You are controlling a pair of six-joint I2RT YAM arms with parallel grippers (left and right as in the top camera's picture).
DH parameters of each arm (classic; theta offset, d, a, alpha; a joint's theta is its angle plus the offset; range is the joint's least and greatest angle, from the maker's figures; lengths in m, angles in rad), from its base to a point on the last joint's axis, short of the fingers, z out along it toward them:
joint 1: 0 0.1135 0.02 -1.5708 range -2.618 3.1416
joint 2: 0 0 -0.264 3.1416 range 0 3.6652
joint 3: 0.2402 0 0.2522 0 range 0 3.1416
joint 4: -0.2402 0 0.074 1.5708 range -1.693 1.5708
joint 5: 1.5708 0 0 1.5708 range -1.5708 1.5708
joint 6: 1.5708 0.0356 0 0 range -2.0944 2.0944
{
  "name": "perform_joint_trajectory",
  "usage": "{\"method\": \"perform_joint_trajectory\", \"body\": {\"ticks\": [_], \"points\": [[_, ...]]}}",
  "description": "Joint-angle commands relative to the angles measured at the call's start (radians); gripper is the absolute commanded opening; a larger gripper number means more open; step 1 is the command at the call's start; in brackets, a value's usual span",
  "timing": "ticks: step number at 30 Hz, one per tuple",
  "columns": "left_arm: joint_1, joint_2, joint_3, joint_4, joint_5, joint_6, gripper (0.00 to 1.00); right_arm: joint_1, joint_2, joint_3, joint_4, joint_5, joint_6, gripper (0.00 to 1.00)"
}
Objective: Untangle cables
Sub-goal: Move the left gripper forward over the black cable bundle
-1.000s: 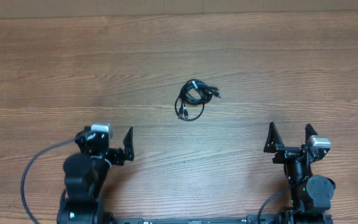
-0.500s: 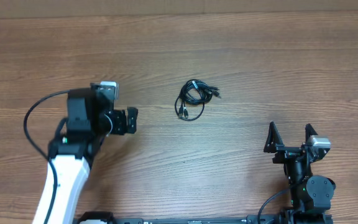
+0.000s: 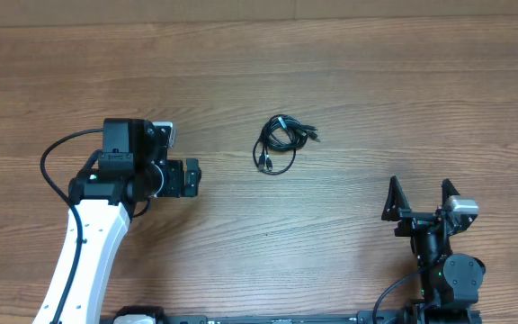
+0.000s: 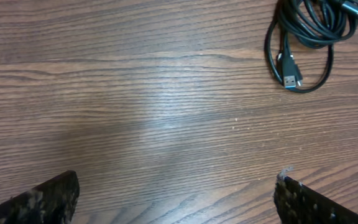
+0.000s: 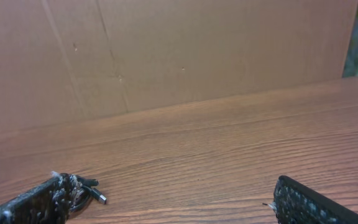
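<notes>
The cables [image 3: 280,144] lie as a small tangled bundle of thin black cords with plug ends, on the wooden table [image 3: 376,81] just right of centre. My left gripper [image 3: 192,177] hovers to their left and slightly nearer, open and empty. In the left wrist view the cables [image 4: 303,28] fill the top right corner, a plug pointing toward me, well beyond the left gripper [image 4: 174,190]. My right gripper [image 3: 418,189] stands open and empty at the near right. In the right wrist view the cables [image 5: 93,191] peek out beside the left finger of the right gripper [image 5: 173,200].
A cardboard wall [image 5: 166,56] closes the far side of the table. A thick black cord [image 3: 57,162] loops from the left arm's white link [image 3: 84,261].
The left arm has swung out from its base, forward and toward the cables, then settled a little lower and to the right. The right arm and the cables have not moved.
</notes>
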Motion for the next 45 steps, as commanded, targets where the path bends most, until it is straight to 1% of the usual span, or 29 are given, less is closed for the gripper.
{"method": "perform_joint_trajectory", "body": {"ticks": [1, 3, 8, 13, 24, 28, 29, 32, 34, 37, 45], "points": [[-0.006, 0.003, 0.028, 0.007, 0.048, -0.017, 1.00, 0.005, -0.008, -0.010, 0.006, 0.010, -0.004, 1.00], [-0.006, 0.003, 0.028, 0.020, 0.050, -0.039, 0.99, 0.005, -0.008, -0.010, 0.006, 0.010, -0.004, 1.00], [-0.006, 0.003, 0.028, 0.100, 0.050, -0.178, 1.00, 0.005, -0.008, -0.010, 0.006, 0.010, -0.004, 1.00], [-0.007, 0.004, 0.028, 0.195, 0.050, -0.278, 1.00, 0.005, -0.008, -0.010, 0.006, 0.009, -0.004, 1.00], [-0.061, 0.004, 0.047, 0.197, 0.031, -0.264, 1.00, 0.005, -0.008, -0.010, 0.006, -0.005, 0.005, 1.00], [-0.097, 0.012, 0.093, 0.161, -0.045, -0.241, 1.00, 0.005, -0.008, 0.005, -0.002, -0.074, 0.063, 1.00], [-0.106, 0.017, 0.108, 0.147, -0.061, -0.234, 1.00, 0.005, -0.008, 0.013, -0.018, -0.073, 0.087, 1.00], [-0.130, 0.053, 0.163, 0.105, -0.098, -0.223, 1.00, 0.005, -0.008, 0.039, -0.077, -0.073, 0.091, 1.00], [-0.141, 0.082, 0.188, 0.093, -0.097, -0.220, 1.00, 0.005, -0.008, 0.059, -0.117, -0.074, 0.092, 1.00], [-0.158, 0.144, 0.223, 0.087, -0.097, -0.220, 1.00, 0.005, -0.008, 0.116, -0.193, -0.073, 0.134, 1.00], [-0.222, 0.301, 0.324, 0.076, -0.085, -0.196, 1.00, 0.005, 0.023, 0.262, -0.385, -0.070, 0.133, 1.00]]}}
